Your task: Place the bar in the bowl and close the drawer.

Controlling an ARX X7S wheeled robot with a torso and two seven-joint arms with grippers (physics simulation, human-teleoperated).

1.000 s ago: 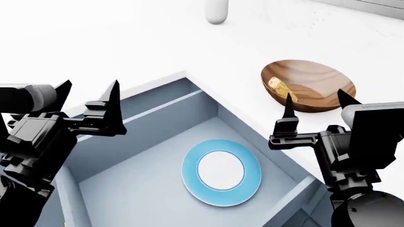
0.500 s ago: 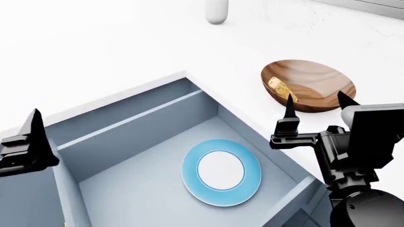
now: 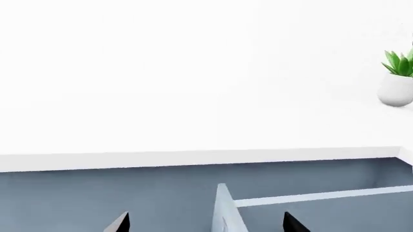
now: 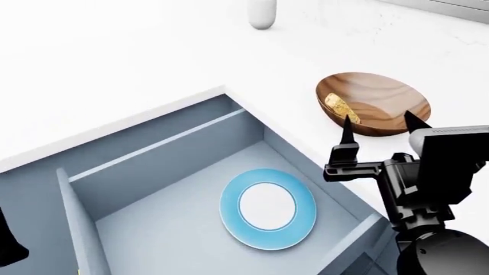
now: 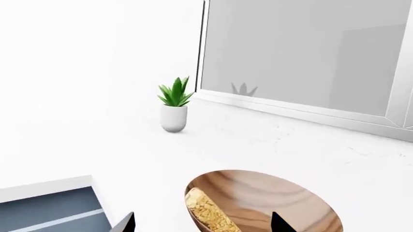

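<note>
The golden bar lies inside the brown wooden bowl on the white counter, against its left inner wall. The blue-grey drawer stands pulled out, its front panel showing. My right gripper hovers open and empty just in front of the bowl. My left gripper is open outside the drawer, to the left of its front panel; the head view shows only a black tip of it at the lower left edge.
A round plate with a light blue rim lies on the drawer floor. A small potted plant in a white pot stands at the back of the counter, near a grey window panel.
My left arm has drawn back down and to the left, almost out of the head view. The right gripper, bowl, bar and drawer stay as they were.
</note>
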